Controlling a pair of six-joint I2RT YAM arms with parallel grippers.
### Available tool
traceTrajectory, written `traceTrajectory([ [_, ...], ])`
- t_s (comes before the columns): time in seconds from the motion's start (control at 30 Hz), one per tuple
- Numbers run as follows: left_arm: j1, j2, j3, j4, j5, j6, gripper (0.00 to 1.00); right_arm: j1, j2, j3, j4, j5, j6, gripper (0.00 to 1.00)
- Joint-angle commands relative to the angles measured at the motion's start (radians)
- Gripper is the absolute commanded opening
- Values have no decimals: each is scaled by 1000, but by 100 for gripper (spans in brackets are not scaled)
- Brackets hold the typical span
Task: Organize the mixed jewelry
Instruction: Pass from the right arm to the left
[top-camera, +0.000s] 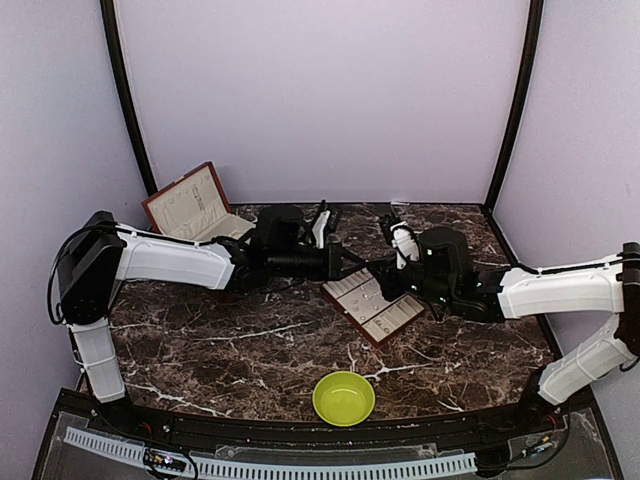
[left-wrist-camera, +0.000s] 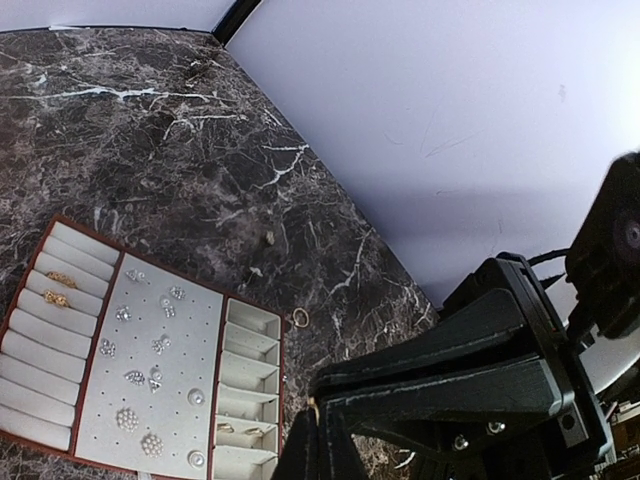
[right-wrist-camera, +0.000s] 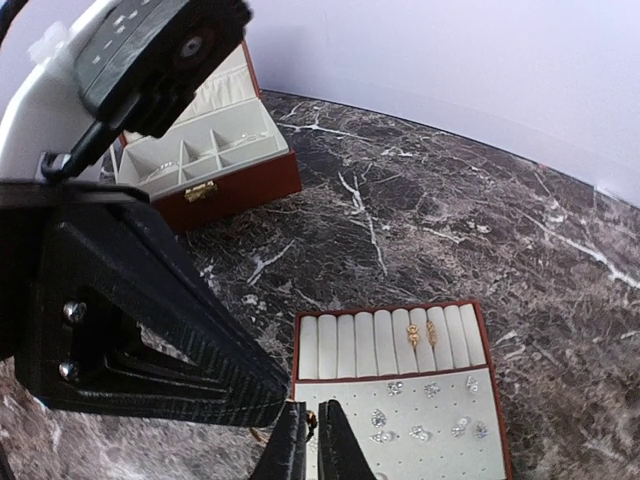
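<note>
The flat tray (top-camera: 392, 325) lies mid-table. It holds two gold rings (right-wrist-camera: 418, 333) in its padded rows, several sparkly studs (right-wrist-camera: 425, 420), and two small rings (left-wrist-camera: 240, 430) in an end compartment. One loose gold ring (left-wrist-camera: 300, 318) lies on the marble beside the tray. My left gripper (top-camera: 350, 264) (left-wrist-camera: 320, 440) is shut, with a tiny gold speck at its tips. My right gripper (top-camera: 372, 268) (right-wrist-camera: 311, 435) is opening over the tray's edge. Both grippers meet above the tray's far corner. No silvery wire hoops are in view.
The red-brown hinged box (top-camera: 195, 205) (right-wrist-camera: 205, 160) stands open at the back left. A lime-green bowl (top-camera: 344, 397) sits near the front edge. The left arm's wrist (right-wrist-camera: 150, 50) hangs close over my right gripper. Walls close the table behind and at the sides.
</note>
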Motion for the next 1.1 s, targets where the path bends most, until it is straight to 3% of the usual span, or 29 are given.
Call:
traceTrajectory([
  [0.0,-12,-50,2,9,9,46,0,8,-37,-7,59,3,4,18],
  [0.23,-1,-79,-22,-6,-20,63,0,-10,-112,-46,64,-96,6,47],
  [0.4,9,-109,-51,33,23,97,0,-57,-149,-68,78,-244,46,57],
  [0.73,21,-224,-152,116,180,267,0,-210,-184,-86,212,-722,243,53],
  [1.07,23,-276,-222,342,364,220,0,-215,-199,-77,281,-867,326,45],
])
